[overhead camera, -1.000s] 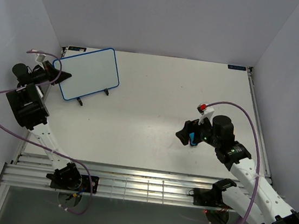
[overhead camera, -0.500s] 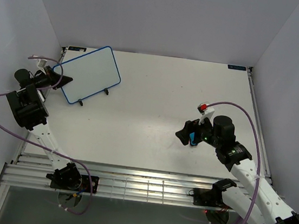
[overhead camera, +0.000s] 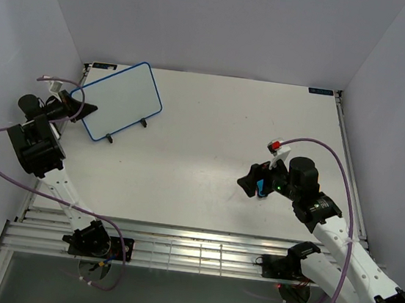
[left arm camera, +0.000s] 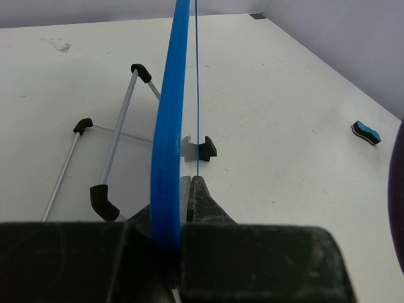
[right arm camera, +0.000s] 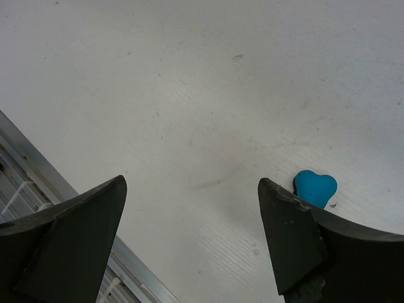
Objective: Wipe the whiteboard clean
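Observation:
The whiteboard (overhead camera: 120,101), white with a thin blue frame, stands tilted on its wire stand at the far left; I see no marks on its face. My left gripper (overhead camera: 75,107) is shut on its left edge. In the left wrist view the blue frame (left arm camera: 172,126) runs edge-on between my closed fingers (left arm camera: 202,196). My right gripper (overhead camera: 252,181) is open and empty, low over the table at the right. The small blue eraser (overhead camera: 259,186) lies on the table beside it; in the right wrist view the eraser (right arm camera: 314,187) lies just outside the right finger (right arm camera: 290,233).
The wire stand's black-tipped legs (left arm camera: 120,126) rest on the table behind the board, its front feet (overhead camera: 108,138) toward me. The eraser also shows far off in the left wrist view (left arm camera: 366,132). A metal rail (overhead camera: 176,248) runs along the near table edge. Walls close in on both sides.
The left gripper and the board's held edge have shifted slightly, turning the board a little on its stand. The right gripper has not moved, still open.

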`<action>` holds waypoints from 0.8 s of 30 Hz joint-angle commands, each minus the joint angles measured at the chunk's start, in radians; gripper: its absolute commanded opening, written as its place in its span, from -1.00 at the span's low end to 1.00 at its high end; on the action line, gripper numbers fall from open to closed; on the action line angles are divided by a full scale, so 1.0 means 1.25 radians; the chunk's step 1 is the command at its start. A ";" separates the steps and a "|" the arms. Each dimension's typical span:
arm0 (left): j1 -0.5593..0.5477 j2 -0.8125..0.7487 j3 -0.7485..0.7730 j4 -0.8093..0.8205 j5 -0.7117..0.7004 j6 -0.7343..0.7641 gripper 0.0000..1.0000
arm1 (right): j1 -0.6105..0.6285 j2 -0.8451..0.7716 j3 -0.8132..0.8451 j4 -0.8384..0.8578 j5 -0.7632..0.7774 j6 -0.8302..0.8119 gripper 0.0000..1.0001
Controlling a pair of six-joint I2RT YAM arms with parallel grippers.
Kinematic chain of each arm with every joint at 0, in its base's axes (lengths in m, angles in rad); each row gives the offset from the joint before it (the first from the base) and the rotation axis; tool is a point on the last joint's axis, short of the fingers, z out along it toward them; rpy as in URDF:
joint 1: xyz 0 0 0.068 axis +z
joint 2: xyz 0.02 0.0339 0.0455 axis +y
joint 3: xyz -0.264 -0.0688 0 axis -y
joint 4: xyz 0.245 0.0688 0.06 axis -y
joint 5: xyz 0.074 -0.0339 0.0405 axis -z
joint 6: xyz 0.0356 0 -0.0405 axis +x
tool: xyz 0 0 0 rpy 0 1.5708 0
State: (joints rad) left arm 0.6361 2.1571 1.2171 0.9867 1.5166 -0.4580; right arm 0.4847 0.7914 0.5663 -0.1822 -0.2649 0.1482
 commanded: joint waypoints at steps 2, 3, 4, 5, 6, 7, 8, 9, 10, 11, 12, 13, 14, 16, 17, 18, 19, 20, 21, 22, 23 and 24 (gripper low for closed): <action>0.053 -0.028 -0.013 0.057 -0.073 0.109 -0.98 | 0.004 -0.016 -0.001 0.029 -0.014 -0.009 0.80; 0.057 -0.031 -0.015 0.059 -0.071 0.107 -0.98 | 0.004 -0.017 -0.001 0.029 -0.015 -0.011 0.80; 0.063 -0.037 -0.019 0.059 -0.071 0.106 -0.98 | 0.005 -0.018 -0.001 0.029 -0.015 -0.009 0.80; 0.065 -0.041 -0.026 0.059 -0.070 0.106 -0.98 | 0.004 -0.017 -0.001 0.030 -0.015 -0.011 0.80; 0.069 -0.043 -0.031 0.059 -0.071 0.106 -0.98 | 0.005 -0.018 -0.003 0.030 -0.016 -0.011 0.80; 0.076 -0.049 -0.036 0.059 -0.072 0.106 -0.98 | 0.005 -0.018 -0.003 0.030 -0.018 -0.011 0.80; 0.079 -0.052 -0.041 0.059 -0.072 0.105 -0.97 | 0.005 -0.018 -0.003 0.030 -0.020 -0.009 0.80; 0.080 -0.054 -0.052 0.059 -0.072 0.105 -0.95 | 0.005 -0.018 -0.003 0.030 -0.020 -0.009 0.80; 0.083 -0.058 -0.058 0.060 -0.077 0.106 -0.81 | 0.005 -0.019 -0.003 0.032 -0.021 -0.009 0.80; 0.083 -0.062 -0.065 0.060 -0.081 0.106 -0.76 | 0.005 -0.021 -0.004 0.032 -0.021 -0.009 0.80; 0.081 -0.063 -0.073 0.062 -0.084 0.105 -0.74 | 0.005 -0.021 -0.004 0.032 -0.021 -0.009 0.80; 0.080 -0.063 -0.075 0.070 -0.085 0.098 -0.68 | 0.005 -0.022 -0.004 0.030 -0.021 -0.011 0.80; 0.081 -0.062 -0.075 0.076 -0.088 0.084 -0.64 | 0.005 -0.023 -0.005 0.030 -0.022 -0.009 0.80; 0.079 -0.063 -0.083 0.094 -0.095 0.074 -0.47 | 0.006 -0.027 -0.006 0.032 -0.022 -0.008 0.80; 0.079 -0.065 -0.083 0.099 -0.096 0.071 -0.41 | 0.006 -0.028 -0.009 0.034 -0.022 -0.008 0.80; 0.078 -0.066 -0.084 0.112 -0.101 0.060 -0.30 | 0.005 -0.027 -0.009 0.035 -0.022 -0.008 0.80; 0.076 -0.068 -0.085 0.119 -0.104 0.055 0.94 | 0.005 -0.027 -0.009 0.034 -0.022 -0.008 0.80; 0.075 -0.068 -0.084 0.122 -0.106 0.050 0.96 | 0.006 -0.026 -0.008 0.033 -0.024 -0.008 0.80; 0.074 -0.069 -0.083 0.131 -0.108 0.040 0.96 | 0.006 -0.026 -0.006 0.033 -0.025 -0.009 0.80; 0.074 -0.070 -0.083 0.132 -0.117 0.039 0.96 | 0.006 -0.027 -0.006 0.034 -0.025 -0.008 0.80; 0.074 -0.073 -0.085 0.133 -0.119 0.039 0.96 | 0.006 -0.028 -0.006 0.033 -0.024 -0.008 0.80; 0.074 -0.076 -0.085 0.135 -0.119 0.040 0.96 | 0.006 -0.028 -0.006 0.034 -0.024 -0.009 0.80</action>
State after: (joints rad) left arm 0.7250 2.1147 1.1187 1.0950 1.3914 -0.4301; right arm 0.4866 0.7712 0.5594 -0.1768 -0.2764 0.1482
